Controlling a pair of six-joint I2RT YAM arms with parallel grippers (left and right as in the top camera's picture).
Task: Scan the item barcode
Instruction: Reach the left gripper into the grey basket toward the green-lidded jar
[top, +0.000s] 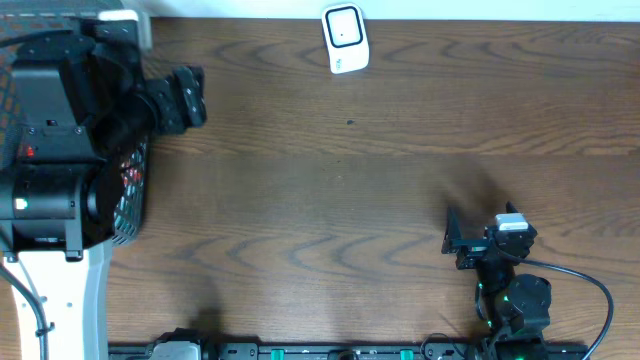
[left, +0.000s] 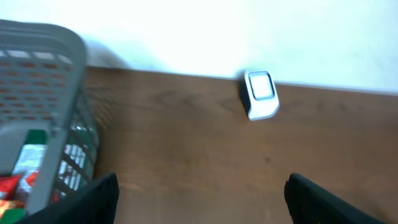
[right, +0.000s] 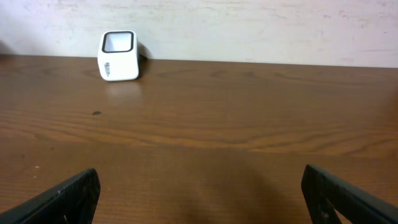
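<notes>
Wooden table: left tool, right tool wide open, empty.

Readable text: none in any view.
Mark on the scanner: a small dark print on its side (too small to make out).
Print on the packets in the basket: red, green and white patches, blurred beyond reading.

White scanner, grey mesh basket, brown wood-grain table
</notes>
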